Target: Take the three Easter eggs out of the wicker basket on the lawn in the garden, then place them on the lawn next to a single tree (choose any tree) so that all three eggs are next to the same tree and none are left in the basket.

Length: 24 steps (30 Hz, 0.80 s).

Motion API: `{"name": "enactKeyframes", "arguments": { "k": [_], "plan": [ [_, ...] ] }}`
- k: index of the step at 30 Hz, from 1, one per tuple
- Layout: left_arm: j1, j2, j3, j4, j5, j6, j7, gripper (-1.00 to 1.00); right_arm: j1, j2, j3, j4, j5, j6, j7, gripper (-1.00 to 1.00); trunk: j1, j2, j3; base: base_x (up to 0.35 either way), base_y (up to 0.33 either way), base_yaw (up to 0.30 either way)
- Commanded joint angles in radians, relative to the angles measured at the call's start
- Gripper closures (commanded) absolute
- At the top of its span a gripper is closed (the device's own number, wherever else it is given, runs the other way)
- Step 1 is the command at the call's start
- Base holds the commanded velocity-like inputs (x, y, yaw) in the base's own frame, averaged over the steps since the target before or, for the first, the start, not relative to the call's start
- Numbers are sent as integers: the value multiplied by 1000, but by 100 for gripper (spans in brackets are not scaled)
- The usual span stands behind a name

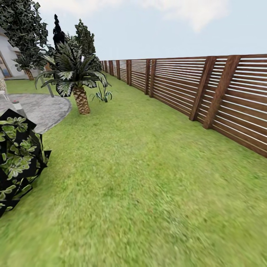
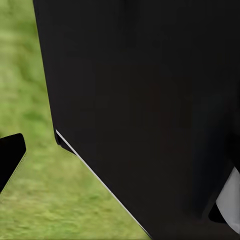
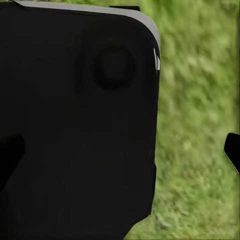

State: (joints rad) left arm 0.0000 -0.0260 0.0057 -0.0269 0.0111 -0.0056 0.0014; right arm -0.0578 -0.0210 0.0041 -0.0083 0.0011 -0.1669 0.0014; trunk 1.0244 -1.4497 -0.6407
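Green lawn (image 1: 148, 193) runs from the black-leaved shrub (image 1: 16, 163) and grey paving (image 1: 40, 107), past a palm (image 1: 76, 79), to the wooden fence (image 1: 207, 89). No basket, eggs or pale trunk appear; seemingly nothing is done. Grippers' state: cannot tell.

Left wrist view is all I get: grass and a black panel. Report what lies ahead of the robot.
Observer: The head view shows open lawn running ahead, with a slatted wooden fence along its right side.
Operator: Give me the left side.
Observer: A short palm stands ahead on the left, just beside a grey paved patch.
Operator: Now tell me what is close to the robot.
Observer: A dark-leaved bush sits near, at the head view's left edge.
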Motion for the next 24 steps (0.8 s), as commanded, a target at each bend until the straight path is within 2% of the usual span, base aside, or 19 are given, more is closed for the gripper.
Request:
{"name": "enactKeyframes", "arguments": {
  "k": [1,24],
  "plan": [
    [0,0,0,-1,1,-1,0,-100,-1,0,0,1,1,-3,0,-100,1,0,-1,341,0,0],
    [0,0,-1,-1,1,-1,0,-100,-1,2,1,2,4,-4,0,-100,1,0,-1,341,0,0]
  ]
}}
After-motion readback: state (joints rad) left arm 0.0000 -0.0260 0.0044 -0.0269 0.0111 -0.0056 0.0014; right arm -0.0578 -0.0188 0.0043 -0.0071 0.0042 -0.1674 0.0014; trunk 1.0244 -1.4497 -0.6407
